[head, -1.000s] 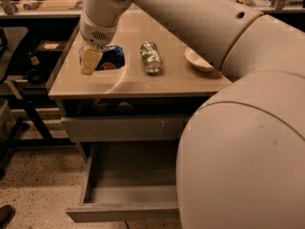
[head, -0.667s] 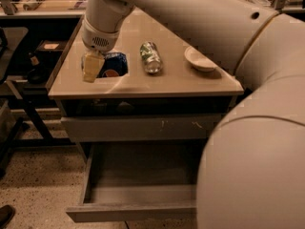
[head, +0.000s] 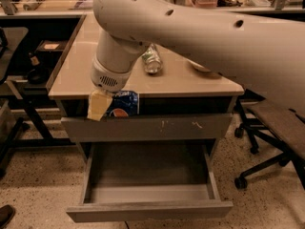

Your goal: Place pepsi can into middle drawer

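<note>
Here, the end effector (head: 110,106) hangs just in front of the table (head: 200,84), level with its front edge, with the pepsi can (head: 124,104) clamped in its grip. One pale finger (head: 98,106) shows on the can's left side; the other is hidden behind the can. A second ago the can was already held in the grip above the table top, near the green-and-silver can (head: 152,61). It has since been lowered a little and carried forward past the edge, so it is now in the air above the scuffed drawer front (head: 143,128). The green-and-silver can has stayed on the table, as has the bowl (head: 199,67), which the arm (head: 200,27) partly covers. The middle drawer (head: 147,173) stands pulled out below, its grey tray bare and open upward. The pick therefore appears complete and the transfer under way. What seems to remain is a descent in front of the scuffed drawer front, bringing the can over the tray before release. The closeness of that upper front to the can is the likeliest point of contact.
</note>
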Tool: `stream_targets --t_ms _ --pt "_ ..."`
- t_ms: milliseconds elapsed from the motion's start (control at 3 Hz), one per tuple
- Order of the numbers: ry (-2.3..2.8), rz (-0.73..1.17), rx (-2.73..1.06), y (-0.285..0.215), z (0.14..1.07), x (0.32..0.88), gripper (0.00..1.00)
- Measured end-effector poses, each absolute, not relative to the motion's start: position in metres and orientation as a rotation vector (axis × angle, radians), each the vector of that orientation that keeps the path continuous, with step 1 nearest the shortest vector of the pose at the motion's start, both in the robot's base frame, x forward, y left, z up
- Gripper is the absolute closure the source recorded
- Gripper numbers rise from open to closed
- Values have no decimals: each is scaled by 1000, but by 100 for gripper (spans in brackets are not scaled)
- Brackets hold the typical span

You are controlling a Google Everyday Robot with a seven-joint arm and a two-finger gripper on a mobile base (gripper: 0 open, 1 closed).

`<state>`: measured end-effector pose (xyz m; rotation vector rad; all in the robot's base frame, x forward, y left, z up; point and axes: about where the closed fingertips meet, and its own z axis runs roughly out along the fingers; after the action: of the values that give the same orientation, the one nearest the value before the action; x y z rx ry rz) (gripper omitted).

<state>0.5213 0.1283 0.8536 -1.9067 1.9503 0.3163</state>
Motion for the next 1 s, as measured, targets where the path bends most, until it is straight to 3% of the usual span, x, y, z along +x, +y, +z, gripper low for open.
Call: stream_targets --t_ms 333,1000 --pt "1948 316 -1905 129 855 522 100" --pt "2070 536 -1792 125 770 481 100"
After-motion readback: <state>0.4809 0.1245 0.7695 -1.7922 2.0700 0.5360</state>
